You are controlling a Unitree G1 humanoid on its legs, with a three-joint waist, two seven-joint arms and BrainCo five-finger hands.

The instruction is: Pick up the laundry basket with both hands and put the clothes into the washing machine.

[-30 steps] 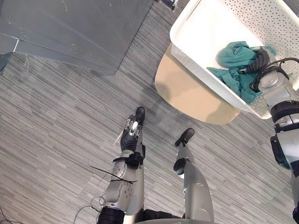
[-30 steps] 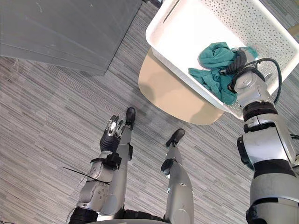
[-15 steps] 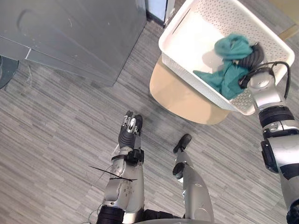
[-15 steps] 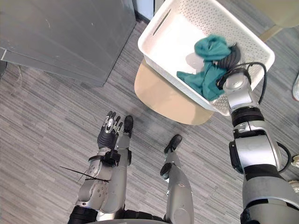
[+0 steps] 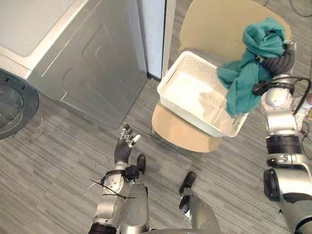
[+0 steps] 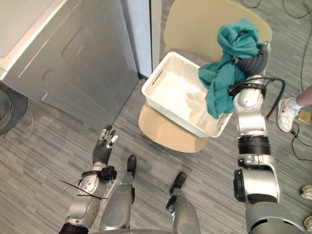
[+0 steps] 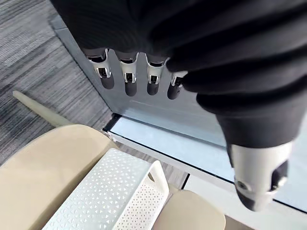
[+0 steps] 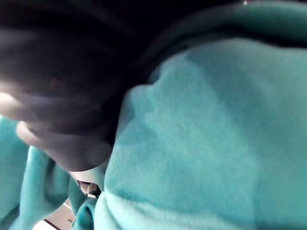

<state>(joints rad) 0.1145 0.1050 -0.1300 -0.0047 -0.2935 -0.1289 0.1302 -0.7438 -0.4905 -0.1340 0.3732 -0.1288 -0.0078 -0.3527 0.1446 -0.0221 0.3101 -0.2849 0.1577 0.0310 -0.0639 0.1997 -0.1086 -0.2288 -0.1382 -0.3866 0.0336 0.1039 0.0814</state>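
Right hand (image 5: 281, 60) half-buried in teal garment (image 5: 246, 78)

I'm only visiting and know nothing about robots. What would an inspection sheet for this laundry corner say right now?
Surface: grey striped floor; a beige chair carries the basket.
Job's things: white laundry basket on the chair; teal cloth hangs above its far end; grey washing machine on the robot's left.
Clutter: nothing seen.
Robot hands: right robot hand carries the cloth; left robot hand is open, low and holds nothing.
Cables: a dark cable on the floor beyond the chair.
Surroundings: a person's leg and shoe at the right.
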